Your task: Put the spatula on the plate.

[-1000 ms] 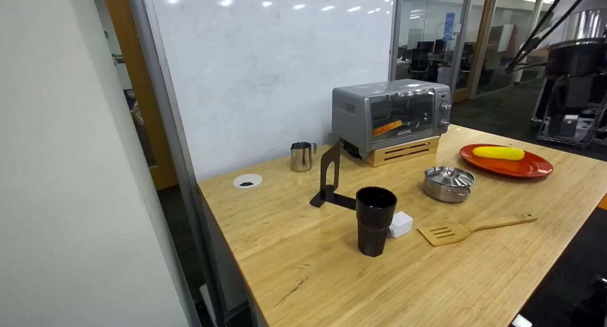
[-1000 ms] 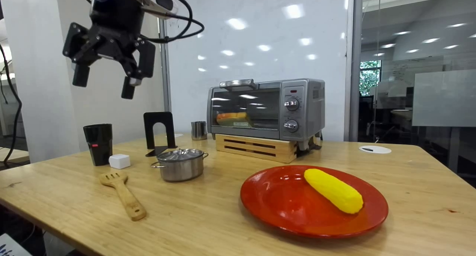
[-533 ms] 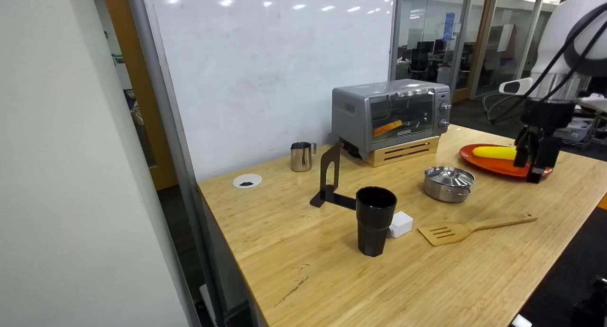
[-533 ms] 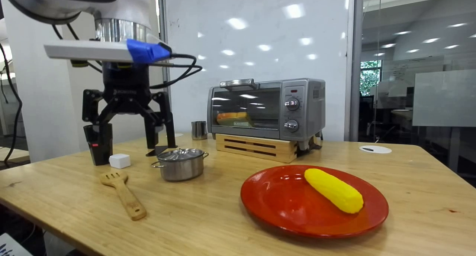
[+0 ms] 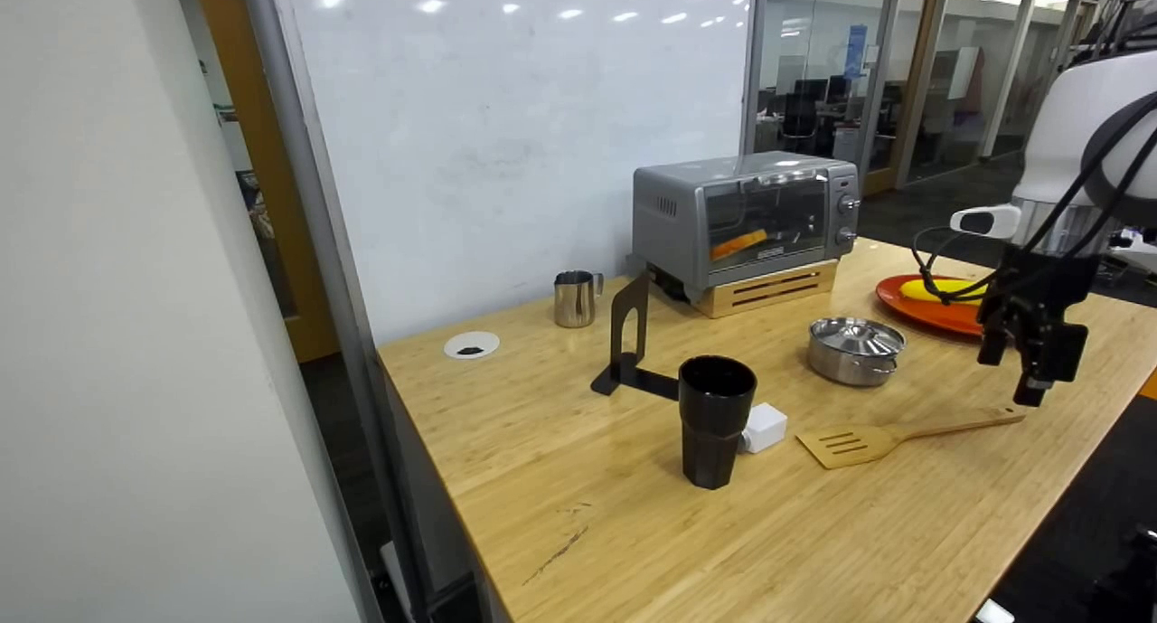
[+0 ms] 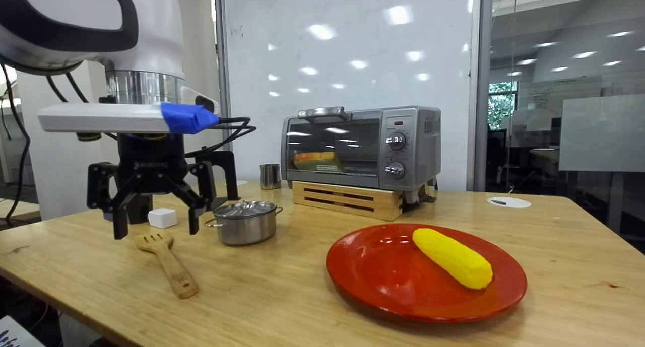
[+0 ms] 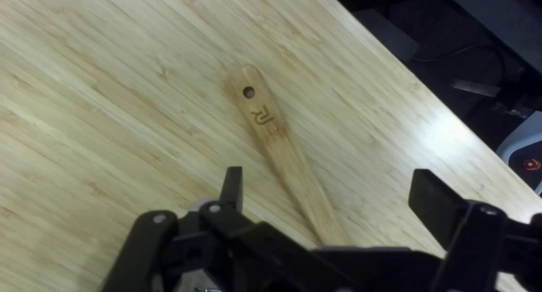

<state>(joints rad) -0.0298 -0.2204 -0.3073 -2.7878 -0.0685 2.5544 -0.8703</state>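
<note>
The tan wooden spatula (image 5: 890,437) lies flat on the table, with its slotted head toward the black cup. It also shows in an exterior view (image 6: 171,266). The red-orange plate (image 6: 380,279) holds a yellow corn-like item; in an exterior view the plate (image 5: 922,313) is partly hidden by the arm. My gripper (image 6: 157,225) is open and empty, pointing down above the spatula. In the wrist view the gripper (image 7: 328,182) has its fingers apart on both sides of the spatula handle (image 7: 292,160), not touching it. The spatula's head is hidden there.
A lidded metal pot (image 6: 247,227) stands between spatula and plate. A black cup (image 5: 714,424), a white cube (image 5: 765,427) and a black bookend (image 5: 630,334) stand near the spatula head. A toaster oven (image 6: 360,150) is at the back. The table edge (image 7: 423,86) runs near the handle.
My gripper was high and tilted a second ago. It has turned to point down and descended over the spatula, still open. The spatula and plate have not moved.
</note>
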